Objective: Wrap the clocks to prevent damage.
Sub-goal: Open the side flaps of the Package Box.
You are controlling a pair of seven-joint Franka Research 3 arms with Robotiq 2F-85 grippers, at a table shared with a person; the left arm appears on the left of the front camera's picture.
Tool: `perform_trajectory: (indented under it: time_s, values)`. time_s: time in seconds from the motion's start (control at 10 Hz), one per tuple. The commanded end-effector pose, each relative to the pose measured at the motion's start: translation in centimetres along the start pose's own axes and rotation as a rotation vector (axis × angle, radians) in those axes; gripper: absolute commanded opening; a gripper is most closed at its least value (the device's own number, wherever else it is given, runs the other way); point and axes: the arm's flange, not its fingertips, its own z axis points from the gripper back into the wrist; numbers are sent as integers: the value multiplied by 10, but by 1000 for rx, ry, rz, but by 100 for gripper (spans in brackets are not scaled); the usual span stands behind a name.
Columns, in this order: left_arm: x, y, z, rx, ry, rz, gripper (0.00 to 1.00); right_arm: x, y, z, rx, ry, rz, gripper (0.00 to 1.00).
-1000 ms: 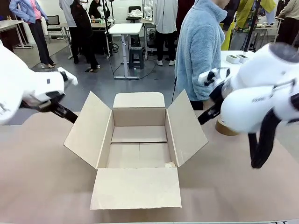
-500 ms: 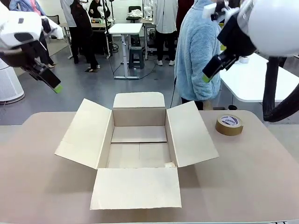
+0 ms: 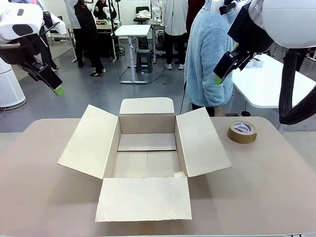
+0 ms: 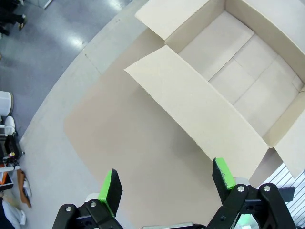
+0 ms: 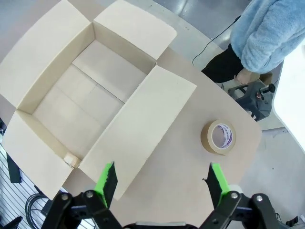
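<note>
The clocks: I cannot tell where they are. Both arms have gone up from the cardboard box [image 3: 143, 197]. The left gripper [image 4: 167, 181] and right gripper [image 5: 161, 177] are wide apart, holding nothing. The box looks ready for packing.

The open brown cardboard box [image 3: 146, 124] takes the table's middle, its four flaps splayed outward and its inside reachable from above. The tan table [image 3: 39, 197] lies free left and right of the flaps. A brown tape roll [image 3: 242, 132] sits far right. A person in a pale blue fleece [image 3: 210, 54] stands beyond the right flap.
</note>
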Motion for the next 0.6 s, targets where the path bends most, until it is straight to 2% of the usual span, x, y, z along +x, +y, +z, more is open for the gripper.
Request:
perform_trajectory:
  time_s: [0.0, 0.1, 0.2, 0.3, 0.4, 0.5]
  values:
    - [1, 0, 4, 0, 2, 0, 100, 0, 2, 0, 0, 3, 4, 100]
    - [0, 12, 12, -342, -61, -154, 100, -8, -15, -4, 142, -144, 72, 100]
    - [-3, 26, 25, -408, -144, -198, 100, -18, -33, -7, 241, -204, 65, 100]
    - [-5, 43, 32, -452, -182, -233, 100, -28, -51, -9, 326, -294, 69, 100]
    - [-5, 60, 27, -506, -212, -282, 100, -36, -68, -13, 349, -354, 63, 100]
    - [-9, 74, 16, -575, -258, -325, 100, -46, -82, -20, 427, -408, 66, 100]
